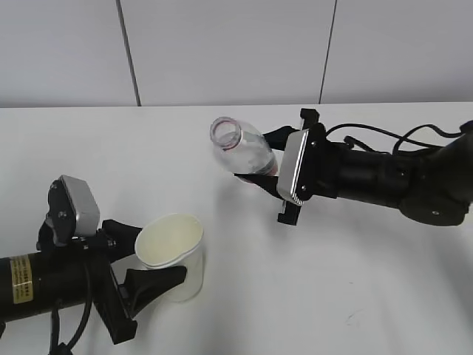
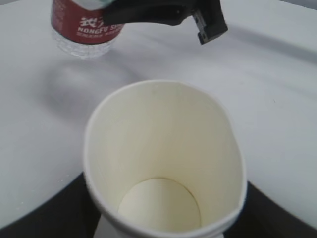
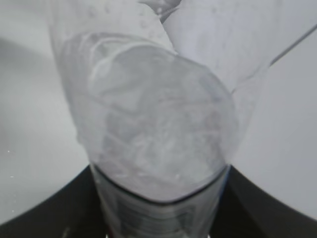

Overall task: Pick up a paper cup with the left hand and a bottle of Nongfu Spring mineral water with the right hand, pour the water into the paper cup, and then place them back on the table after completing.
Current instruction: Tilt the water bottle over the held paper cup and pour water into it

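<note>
Both arms are loaded and we're right at the pour. The left hand point(image 1: 144, 270) has its jaws closed around the paper cup point(image 1: 172, 251), squeezing it enough that the rim looks a little oval; the cup sits low at the front left of the white surface point(image 1: 310, 281), whether resting on it or just clear I can't tell. Inside, the left wrist view shows a dry, empty bottom. Over on the right, the right hand point(image 1: 260, 164) has its jaws clamped on the Nongfu Spring bottle point(image 1: 244, 150), cap off, tipped over with its open mouth aimed left and up, well apart from the cup. Water point(image 3: 158, 148) sits pooled in the body, short of the neck. To do this well, I'd say bring the mouth over the cup's rim first, then tilt slowly, and keep the left grip gentle so the soft wall doesn't buckle
</note>
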You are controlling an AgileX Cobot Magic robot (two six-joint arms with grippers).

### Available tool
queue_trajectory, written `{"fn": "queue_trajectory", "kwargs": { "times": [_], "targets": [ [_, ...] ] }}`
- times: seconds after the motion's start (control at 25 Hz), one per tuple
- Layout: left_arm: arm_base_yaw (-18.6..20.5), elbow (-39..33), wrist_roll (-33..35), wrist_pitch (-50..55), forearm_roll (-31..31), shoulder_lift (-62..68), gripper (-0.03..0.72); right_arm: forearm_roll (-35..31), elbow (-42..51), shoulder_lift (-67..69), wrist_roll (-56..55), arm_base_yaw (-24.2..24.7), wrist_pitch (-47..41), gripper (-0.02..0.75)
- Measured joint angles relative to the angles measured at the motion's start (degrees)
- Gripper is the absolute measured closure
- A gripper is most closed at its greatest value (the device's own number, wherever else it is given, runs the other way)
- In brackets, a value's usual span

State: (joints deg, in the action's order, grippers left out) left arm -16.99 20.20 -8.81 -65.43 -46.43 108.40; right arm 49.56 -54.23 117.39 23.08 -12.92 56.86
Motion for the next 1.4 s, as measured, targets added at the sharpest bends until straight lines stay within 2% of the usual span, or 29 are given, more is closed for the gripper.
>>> {"fn": "queue_trajectory", "kwargs": {
  "times": [0.36, 0.72, 1.4],
  "targets": [
    [0.0, 0.0, -0.01, 0.0, -4.16, 0.0, 0.256, -3.8, -1.22, 0.0, 15.81, -4.94, -6.47, 0.358],
    [0.0, 0.0, -0.01, 0.0, -7.51, 0.0, 0.27, -9.11, -1.22, 0.0, 27.79, -4.94, -7.14, 0.358],
    [0.0, 0.0, -0.06, 0.0, -8.83, 0.0, 0.27, -9.43, -1.22, 0.0, 43.76, -4.94, -3.7, 0.36]
  ]
}}
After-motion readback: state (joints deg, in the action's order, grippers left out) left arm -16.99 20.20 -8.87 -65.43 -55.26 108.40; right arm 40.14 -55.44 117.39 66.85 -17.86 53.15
